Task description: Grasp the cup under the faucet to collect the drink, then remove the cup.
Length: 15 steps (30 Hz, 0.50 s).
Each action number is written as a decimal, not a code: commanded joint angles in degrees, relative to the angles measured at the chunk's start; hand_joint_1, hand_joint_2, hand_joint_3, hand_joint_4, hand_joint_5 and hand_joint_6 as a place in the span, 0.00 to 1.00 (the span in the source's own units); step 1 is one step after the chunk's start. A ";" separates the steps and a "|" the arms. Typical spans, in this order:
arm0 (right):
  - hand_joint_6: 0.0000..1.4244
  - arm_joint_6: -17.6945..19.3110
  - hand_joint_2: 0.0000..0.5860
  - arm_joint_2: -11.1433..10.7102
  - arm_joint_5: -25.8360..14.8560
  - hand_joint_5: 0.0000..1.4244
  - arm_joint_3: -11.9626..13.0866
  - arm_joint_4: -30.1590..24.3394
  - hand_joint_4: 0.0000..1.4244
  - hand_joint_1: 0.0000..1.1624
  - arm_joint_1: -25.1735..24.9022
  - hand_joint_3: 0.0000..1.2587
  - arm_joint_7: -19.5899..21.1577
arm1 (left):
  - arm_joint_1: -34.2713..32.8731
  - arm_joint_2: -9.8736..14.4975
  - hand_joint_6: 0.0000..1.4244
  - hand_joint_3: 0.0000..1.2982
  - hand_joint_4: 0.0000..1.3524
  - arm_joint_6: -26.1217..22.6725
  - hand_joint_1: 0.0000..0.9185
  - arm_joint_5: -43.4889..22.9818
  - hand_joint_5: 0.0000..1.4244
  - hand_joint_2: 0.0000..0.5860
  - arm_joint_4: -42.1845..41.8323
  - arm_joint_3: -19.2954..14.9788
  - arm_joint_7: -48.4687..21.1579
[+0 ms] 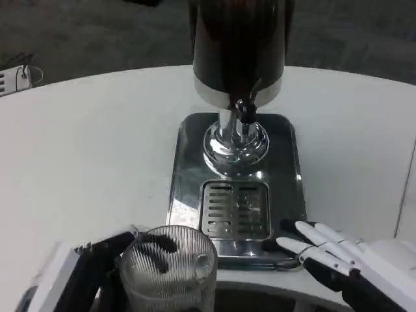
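At the table's near edge, left hand (84,273) fingers (156,246) wrap the cup (169,268).

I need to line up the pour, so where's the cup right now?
In the head view the ribbed clear cup sits at bottom centre-left, gripped by the left robot hand, just off the near left corner of the steel drip tray, not under the faucet.

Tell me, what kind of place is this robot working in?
Probably a drink-serving demo setup rather than a real café: a beverage dispenser with a faucet stands on a metal drip tray on a white table, and the left hand holds a ribbed glass cup.
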<state>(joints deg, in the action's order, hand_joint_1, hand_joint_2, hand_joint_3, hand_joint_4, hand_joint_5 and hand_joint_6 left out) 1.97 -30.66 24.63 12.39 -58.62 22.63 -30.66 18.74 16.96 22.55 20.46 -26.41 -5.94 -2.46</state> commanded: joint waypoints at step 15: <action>0.03 2.33 0.84 1.21 -3.14 0.00 5.38 -1.19 0.00 0.36 3.45 0.11 0.17 | -12.14 -2.41 0.91 0.79 0.82 -3.91 0.50 4.51 0.86 0.00 7.12 1.36 2.65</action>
<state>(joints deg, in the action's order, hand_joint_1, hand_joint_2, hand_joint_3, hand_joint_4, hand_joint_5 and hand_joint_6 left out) 3.15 -29.74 22.36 16.19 -58.94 25.20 -30.66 9.28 15.07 19.23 23.79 -21.10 -5.05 -1.89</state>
